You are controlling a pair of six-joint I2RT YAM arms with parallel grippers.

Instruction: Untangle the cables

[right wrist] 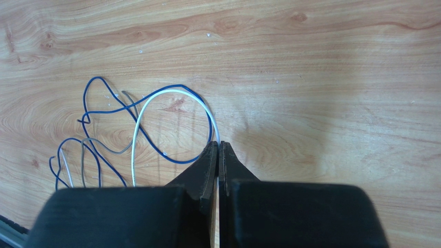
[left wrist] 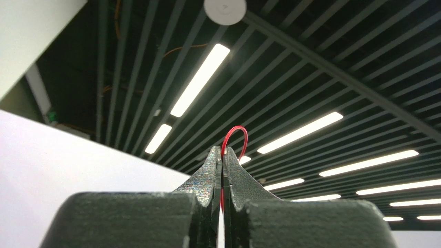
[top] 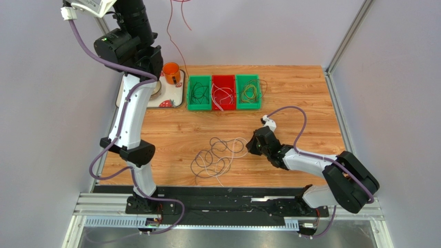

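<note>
Left hand (left wrist: 222, 155) pinched tight on thin red cable (left wrist: 235, 127) loop, right hand (right wrist: 218, 149) clamping glossy white cable (right wrist: 134, 150), wood-grain table (right wrist: 321, 77)

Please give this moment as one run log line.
left pincer: shut on red wire, high up | right pincer: shut on white wire, low over table | tangle: lying on table

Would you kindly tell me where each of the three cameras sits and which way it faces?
Top external: above and behind the bases, looking down on the table; the left arm and the right arm show.
Left wrist: raised high, facing up at the ceiling lights; the left gripper shows, shut on a red cable.
Right wrist: low, facing down at the table; the right gripper shows, shut on a white cable.
Shared: top and right wrist views both show the tangle of cables.
</note>
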